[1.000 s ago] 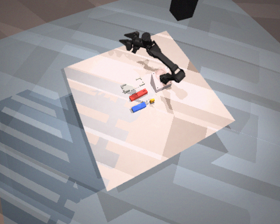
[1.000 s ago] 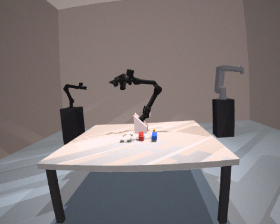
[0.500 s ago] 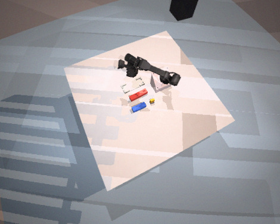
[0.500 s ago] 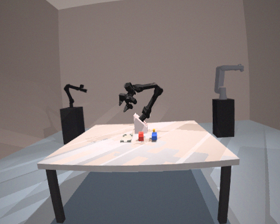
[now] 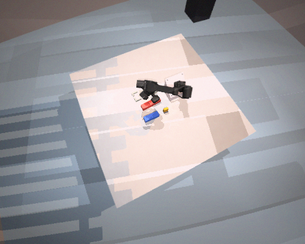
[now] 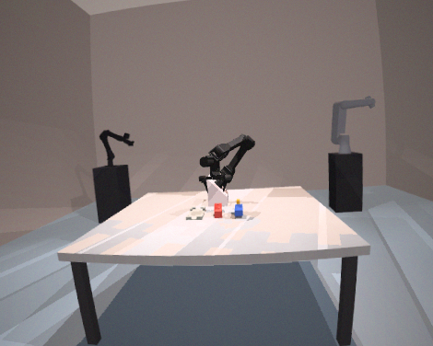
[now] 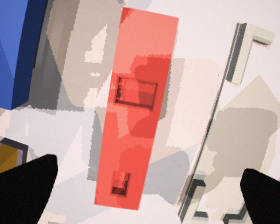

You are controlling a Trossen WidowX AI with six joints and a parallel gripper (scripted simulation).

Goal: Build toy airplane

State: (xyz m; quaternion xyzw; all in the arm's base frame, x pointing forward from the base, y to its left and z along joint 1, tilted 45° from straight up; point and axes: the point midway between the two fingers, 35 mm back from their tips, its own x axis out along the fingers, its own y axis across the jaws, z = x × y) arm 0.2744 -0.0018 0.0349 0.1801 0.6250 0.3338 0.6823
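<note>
The red fuselage (image 5: 146,106) (image 6: 217,211) (image 7: 145,37) lies on the table beside the cradle, its larger wing socket and smaller tail socket facing up. The pale cradle (image 5: 134,97) (image 6: 197,212) (image 7: 239,60) has corner brackets and holds no part where it shows; the arm hides some of it in the top view. The blue wing (image 5: 151,116) (image 6: 239,211) (image 7: 12,45) lies on the fuselage's other side. The yellow tail fin (image 5: 165,109) (image 6: 238,201) (image 7: 7,156) stands near the wing. My gripper (image 5: 150,97) (image 7: 152,172) is open and empty above the fuselage's tail-socket end and the cradle's edge.
A white block (image 5: 175,78) (image 6: 216,197) stands by the arm's base. The table (image 5: 171,145) (image 6: 137,247) holds all the parts. Beyond it, black pedestals (image 6: 111,192) (image 6: 345,183) carry other arms; one pedestal (image 5: 202,2) shows from above.
</note>
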